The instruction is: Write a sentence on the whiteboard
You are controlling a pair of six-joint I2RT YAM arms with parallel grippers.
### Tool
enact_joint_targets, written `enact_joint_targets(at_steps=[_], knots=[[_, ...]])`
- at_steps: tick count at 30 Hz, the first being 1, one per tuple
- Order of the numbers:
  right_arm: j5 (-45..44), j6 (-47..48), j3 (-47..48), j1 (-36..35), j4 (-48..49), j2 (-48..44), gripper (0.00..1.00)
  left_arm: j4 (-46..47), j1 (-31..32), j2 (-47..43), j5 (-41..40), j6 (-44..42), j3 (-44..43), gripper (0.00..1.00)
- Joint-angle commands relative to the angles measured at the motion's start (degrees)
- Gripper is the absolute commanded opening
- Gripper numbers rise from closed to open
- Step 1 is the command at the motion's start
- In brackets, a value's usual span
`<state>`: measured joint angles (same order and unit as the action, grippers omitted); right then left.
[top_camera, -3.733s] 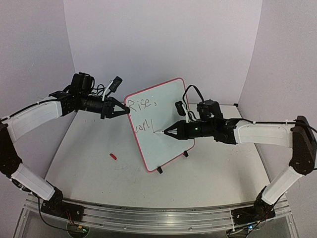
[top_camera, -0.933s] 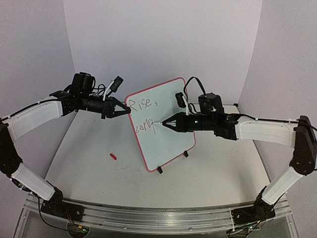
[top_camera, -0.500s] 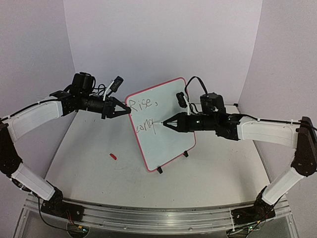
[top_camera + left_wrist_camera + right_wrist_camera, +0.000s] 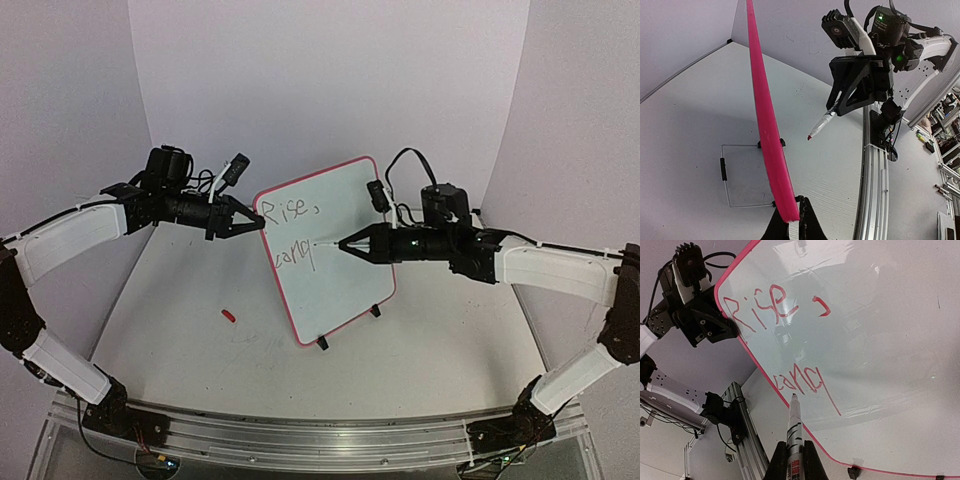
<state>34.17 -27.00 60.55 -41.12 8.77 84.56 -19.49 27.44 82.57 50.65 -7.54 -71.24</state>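
1. Rightward travel of the right arm is the change: compared with the earlier top views, its elbow sits closer to the right edge of the table point(image 4: 180, 300), but no new letter has been added to the lower line.
2. The right gripper point(image 4: 345, 244) is closed on the barrel of the marker point(image 4: 325, 243). In the left wrist view, the marker tip stands near the board face but apart from it.
3. The left gripper point(image 4: 255, 224) is clamped on the red rim at the upper left edge of the whiteboard point(image 4: 345, 200), steadying it.
4. The whiteboard stands tilted on its black feet near the middle of the table.
5. The sentence point(image 4: 287, 211) occupies the board's upper left corner: "Rise," with "conq" below it, in red.
6. Judgement: this is a pen lift between letters. The second word is unfinished, so the tip must meet the board again just right of the last letter, on the same line.
7. A small red cap point(image 4: 229, 315) lies toward the table's left edge, well apart from the board.
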Motion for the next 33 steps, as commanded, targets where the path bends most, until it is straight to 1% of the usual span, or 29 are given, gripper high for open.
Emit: enact_joint_targets(at_steps=[1,11,21,33], knots=[[1.45,1.10,2.23,0.14,0.90,1.91,0.00,-8.75,2.35,2.16,-0.64,-3.44,1.19,0.00],[-1.89,1.34,3.99,0.24,0.90,3.55,0.00,-8.82,2.35,2.19,-0.58,-3.45,1.19,0.00],[-2.62,1.59,6.02,0.57,0.91,5.47,0.00,-8.83,2.35,2.15,-0.63,-3.45,1.15,0.00],[-4.72,0.71,5.15,0.99,0.90,5.91,0.00,-8.78,2.35,2.18,-0.50,-3.45,1.17,0.00]])
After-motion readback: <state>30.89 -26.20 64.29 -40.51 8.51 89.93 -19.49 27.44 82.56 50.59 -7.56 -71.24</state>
